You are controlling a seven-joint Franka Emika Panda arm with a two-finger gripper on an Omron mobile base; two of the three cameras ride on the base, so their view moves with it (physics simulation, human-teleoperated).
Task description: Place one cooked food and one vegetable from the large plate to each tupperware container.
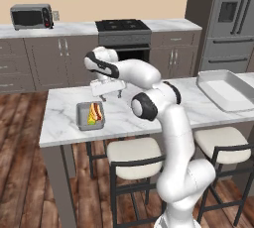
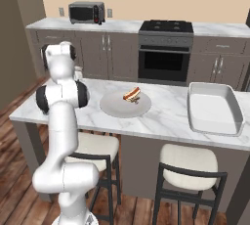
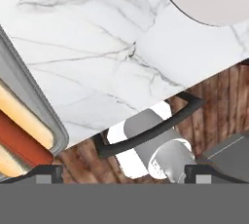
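left base view: we see our gripper (image 1: 111,95) spread wide, grasping nothing, center frame above the tupperware container (image 1: 90,116) holding corn (image 1: 92,118) and a hot dog (image 1: 97,112). right base view: large plate (image 2: 117,107) center. hand view: container (image 3: 30,116) at left edge.

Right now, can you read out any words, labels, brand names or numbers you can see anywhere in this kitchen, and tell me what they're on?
None can be read.
Microwave: its control panel is too small and blurred to show any text.
Oven: its front control strip shows no legible marks.
Fridge: the dark dispenser panel carries no readable label.
Container, plate and white tray: plain, with no writing.
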